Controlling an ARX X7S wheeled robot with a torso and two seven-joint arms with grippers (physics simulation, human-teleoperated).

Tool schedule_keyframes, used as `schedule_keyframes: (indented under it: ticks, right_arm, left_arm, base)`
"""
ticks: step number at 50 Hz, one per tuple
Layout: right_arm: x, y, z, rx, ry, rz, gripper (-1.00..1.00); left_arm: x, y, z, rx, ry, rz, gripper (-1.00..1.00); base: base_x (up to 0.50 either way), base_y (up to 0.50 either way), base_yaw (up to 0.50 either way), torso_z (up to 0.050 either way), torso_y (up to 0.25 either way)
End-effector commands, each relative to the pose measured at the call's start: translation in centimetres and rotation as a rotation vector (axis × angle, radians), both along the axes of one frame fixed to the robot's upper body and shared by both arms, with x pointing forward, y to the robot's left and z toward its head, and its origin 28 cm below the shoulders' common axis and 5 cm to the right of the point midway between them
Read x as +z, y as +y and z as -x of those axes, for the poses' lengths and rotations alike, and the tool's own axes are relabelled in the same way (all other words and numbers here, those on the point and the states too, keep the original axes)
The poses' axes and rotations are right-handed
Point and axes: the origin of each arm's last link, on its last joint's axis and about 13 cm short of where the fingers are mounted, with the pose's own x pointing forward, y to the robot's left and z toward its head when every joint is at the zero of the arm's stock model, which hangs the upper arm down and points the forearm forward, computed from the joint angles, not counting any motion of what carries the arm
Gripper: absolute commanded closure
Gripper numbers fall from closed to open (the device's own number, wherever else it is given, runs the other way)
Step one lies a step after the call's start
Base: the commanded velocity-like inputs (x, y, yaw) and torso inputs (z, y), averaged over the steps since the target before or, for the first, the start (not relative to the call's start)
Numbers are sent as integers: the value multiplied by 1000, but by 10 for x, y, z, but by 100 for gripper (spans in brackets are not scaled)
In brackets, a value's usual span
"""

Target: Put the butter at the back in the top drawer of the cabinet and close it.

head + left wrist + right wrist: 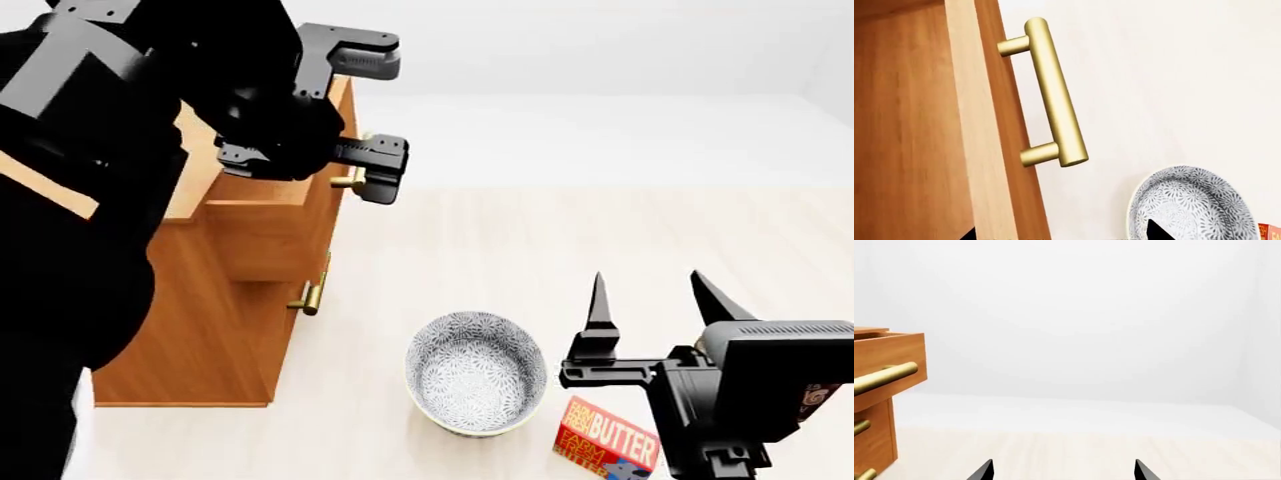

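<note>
The butter (607, 440), a small red, yellow and blue box, lies on the floor just below my right gripper (647, 285), which is open and empty with its fingers pointing away from me. The butter's edge also shows in the left wrist view (1269, 232). The cabinet (200, 330) stands at the left. Its top drawer (267, 240) is pulled out, with its brass handle (1054, 95) free. My left gripper (380, 115) is open and empty, over the drawer's front panel, with one finger on its inner side and the other beyond the handle. The right wrist view shows the open drawer (891, 352) and bare floor ahead of the right gripper (1064, 472).
A patterned grey-and-white bowl (477, 372) stands on the floor between the cabinet and the butter, and shows in the left wrist view (1194, 205). The second drawer's handle (310, 295) sits below the open drawer. Light floor stretches to the right and back.
</note>
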Motion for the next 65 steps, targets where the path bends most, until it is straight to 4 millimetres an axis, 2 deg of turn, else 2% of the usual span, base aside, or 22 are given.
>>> schedule_keyframes:
  ticks: [1,34,65]
  right_arm:
    - [0,-1,0,-3,0,-4,-100]
    - [0,-5,-1,-11,2,-10,-100]
    - [-2,-10,-2,-21,4,-26,-100]
  left_arm:
    - [-5,-15,2,-82,37,123,-100]
    - [-4,-34,8,-187,75,261,-100]
    - [-2,-55,15,-292,53,292,-100]
  base:
    - [0,0,0,0,0]
    - [0,0,0,0,0]
    - [0,0,0,0,0]
